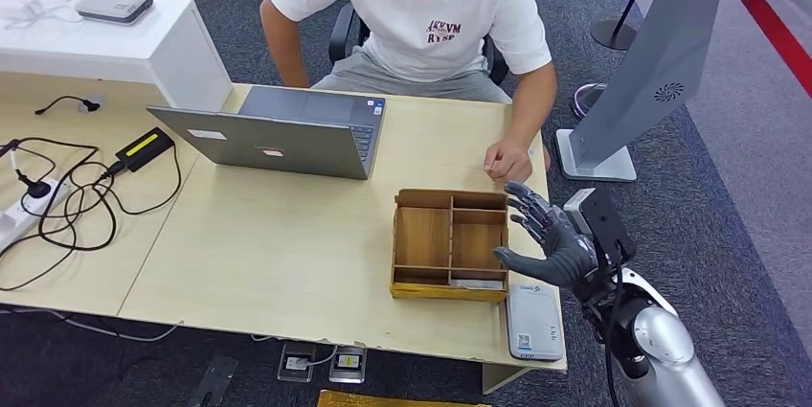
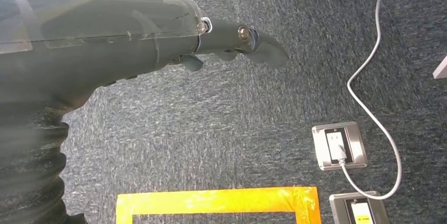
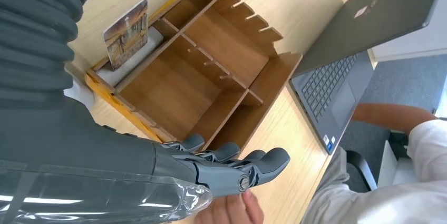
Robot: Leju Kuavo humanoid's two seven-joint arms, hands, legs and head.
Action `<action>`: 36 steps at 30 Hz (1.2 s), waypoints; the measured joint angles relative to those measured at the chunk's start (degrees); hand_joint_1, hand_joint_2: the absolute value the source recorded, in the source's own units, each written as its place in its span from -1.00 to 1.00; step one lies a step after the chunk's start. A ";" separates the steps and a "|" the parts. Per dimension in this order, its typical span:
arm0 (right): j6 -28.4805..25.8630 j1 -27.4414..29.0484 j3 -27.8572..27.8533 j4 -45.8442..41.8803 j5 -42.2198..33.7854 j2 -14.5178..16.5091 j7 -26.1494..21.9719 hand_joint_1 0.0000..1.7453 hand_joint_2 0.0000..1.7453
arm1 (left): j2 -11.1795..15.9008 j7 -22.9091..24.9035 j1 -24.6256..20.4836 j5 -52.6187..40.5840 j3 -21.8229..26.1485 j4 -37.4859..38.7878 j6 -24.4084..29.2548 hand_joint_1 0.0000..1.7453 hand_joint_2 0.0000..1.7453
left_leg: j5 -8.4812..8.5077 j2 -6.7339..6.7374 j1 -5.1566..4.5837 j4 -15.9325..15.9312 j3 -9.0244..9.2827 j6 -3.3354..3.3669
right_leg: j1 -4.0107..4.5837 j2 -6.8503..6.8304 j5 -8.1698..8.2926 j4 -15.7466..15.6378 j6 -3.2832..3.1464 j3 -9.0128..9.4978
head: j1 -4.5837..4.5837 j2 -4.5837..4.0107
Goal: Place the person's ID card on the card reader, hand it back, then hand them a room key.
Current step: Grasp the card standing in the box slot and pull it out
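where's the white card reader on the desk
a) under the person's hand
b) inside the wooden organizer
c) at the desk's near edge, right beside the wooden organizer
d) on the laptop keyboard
c: the card reader lies flat on the desk's near edge, just outside the wooden organizer.

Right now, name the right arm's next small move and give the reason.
Probably bring the open right robot hand palm-down over the wooden organizer, toward the room key card. It holds nothing, a card stands in a slot of the organizer, and the card reader is bare.
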 joint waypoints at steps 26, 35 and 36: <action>-0.20 -2.81 9.89 -8.99 43.97 -4.96 1.94 -1.00 1.00 | -0.38 0.59 0.01 4.35 -0.36 -0.78 2.78 -1.00 1.00 | 0.00 0.00 0.00 0.00 0.00 0.00 | 0.00 -0.01 0.00 0.01 0.00 0.00 | 0.01 0.00; 2.63 -2.76 11.16 -10.64 45.20 -5.00 1.88 -1.00 1.00 | -0.69 0.58 0.00 4.96 -0.49 -0.83 2.89 -1.00 1.00 | 0.00 0.00 0.00 0.00 0.00 0.00 | 0.00 0.00 0.00 0.01 0.00 0.00 | 0.01 0.00; 2.85 -2.77 11.25 -10.82 45.16 -5.00 1.87 -1.00 1.00 | -0.72 0.58 0.00 4.99 -0.52 -0.83 2.93 -1.00 1.00 | 0.00 0.00 0.00 0.00 0.00 0.00 | 0.00 0.00 0.00 0.01 0.00 0.00 | 0.01 0.00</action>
